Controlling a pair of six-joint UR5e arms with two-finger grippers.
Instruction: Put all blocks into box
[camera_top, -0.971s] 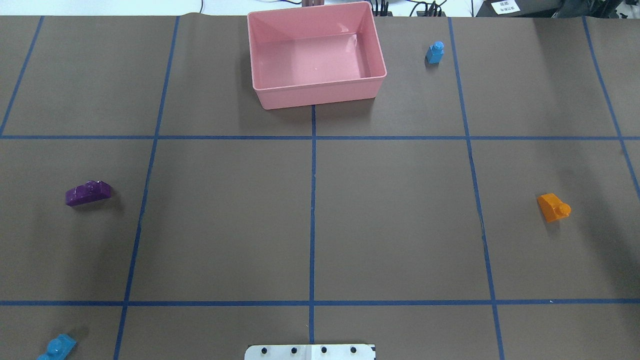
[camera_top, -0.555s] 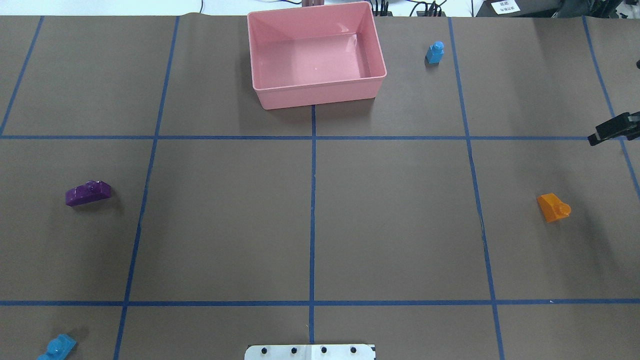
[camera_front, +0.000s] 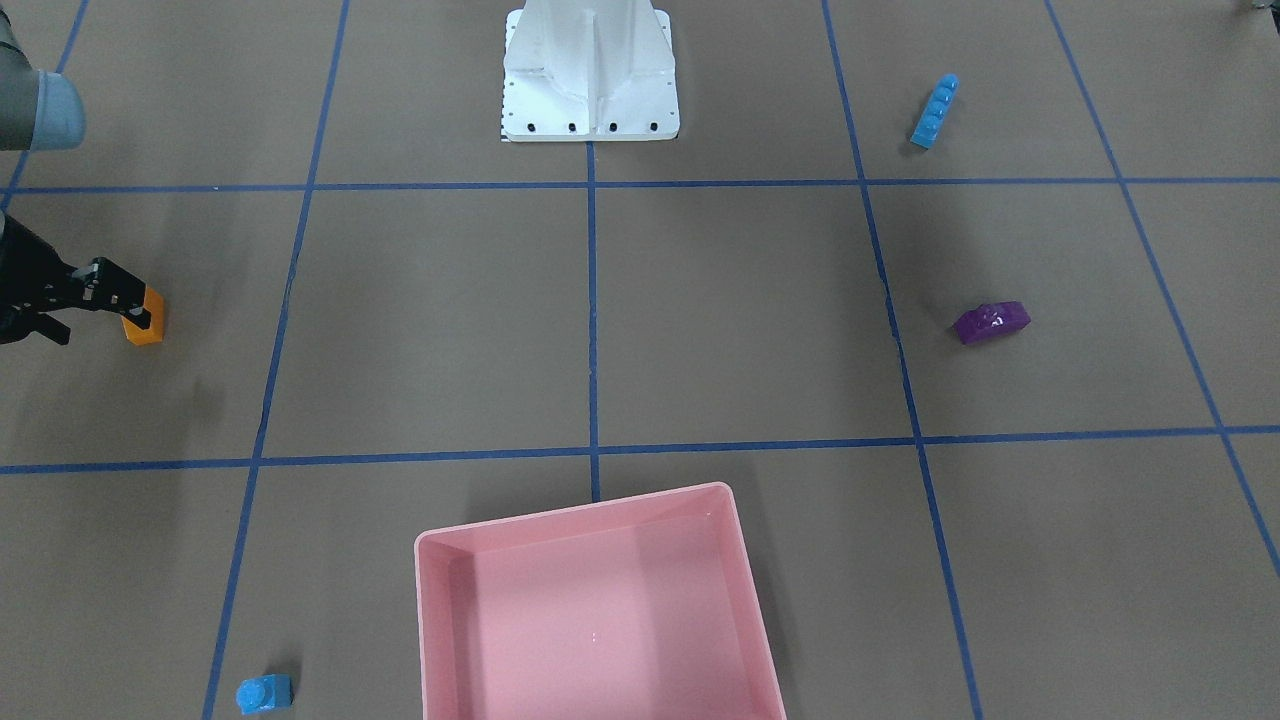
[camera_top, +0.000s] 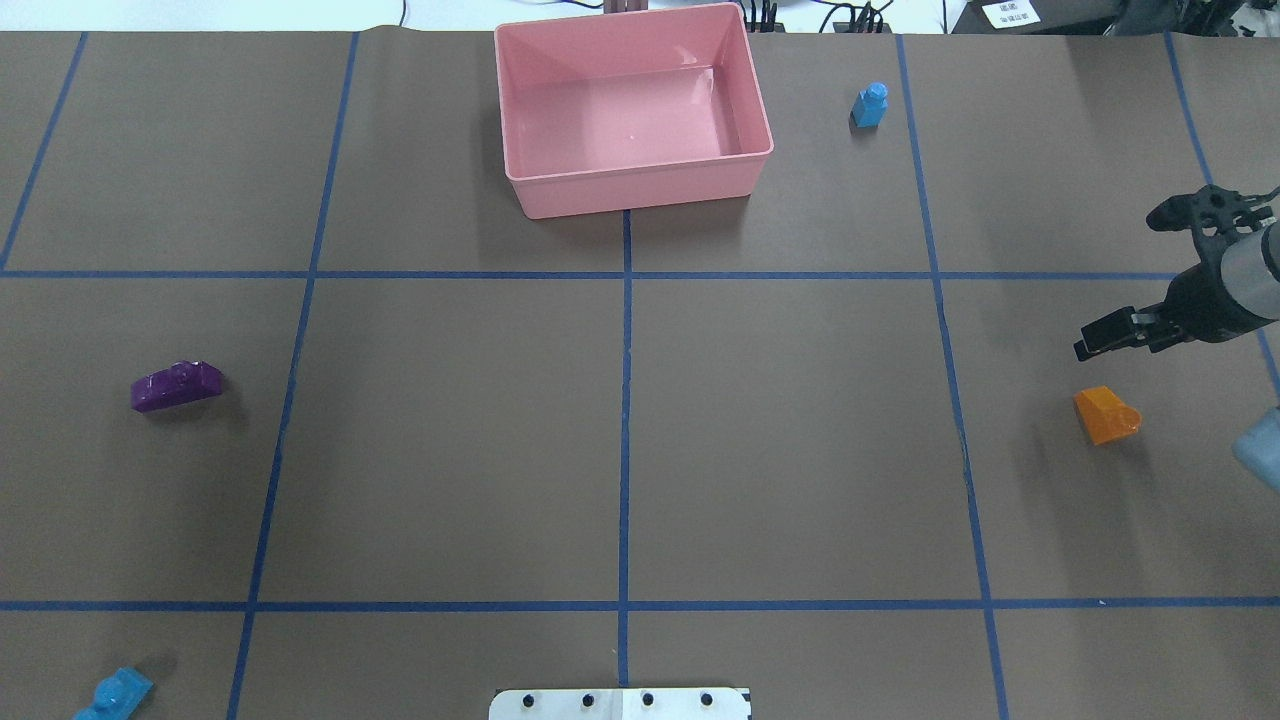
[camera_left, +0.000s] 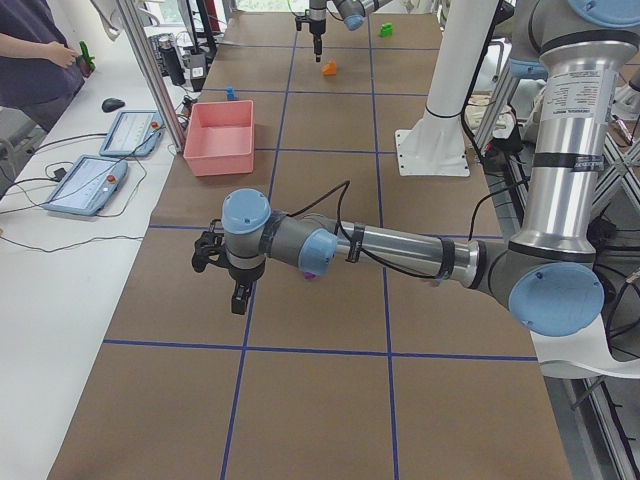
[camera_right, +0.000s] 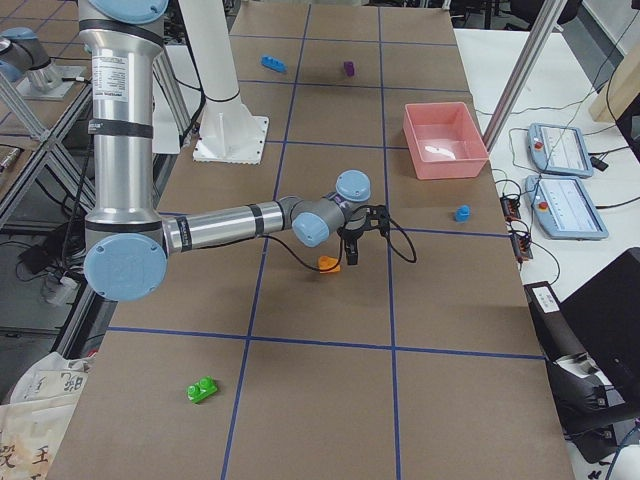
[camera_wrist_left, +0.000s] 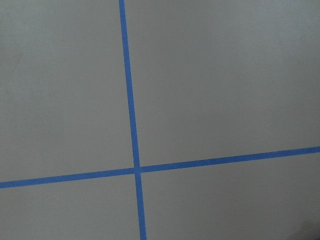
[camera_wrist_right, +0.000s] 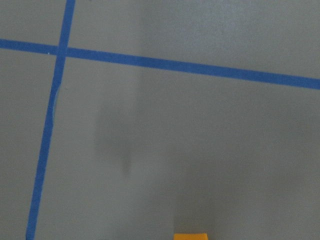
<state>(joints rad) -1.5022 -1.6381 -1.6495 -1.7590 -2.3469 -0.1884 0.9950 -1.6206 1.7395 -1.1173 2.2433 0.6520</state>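
The right claw (camera_top: 1083, 349) hangs close by the orange block (camera_top: 1105, 415) on the worktop (camera_top: 800, 450); its spread, wide or narrow, cannot be told.

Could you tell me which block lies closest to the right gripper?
The orange block, just beside the right gripper; the purple block, small blue block and long blue block lie far off.

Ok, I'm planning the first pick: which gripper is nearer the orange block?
Right. The right gripper hovers close beside the orange block; the left gripper is far off, over the table's opposite end.
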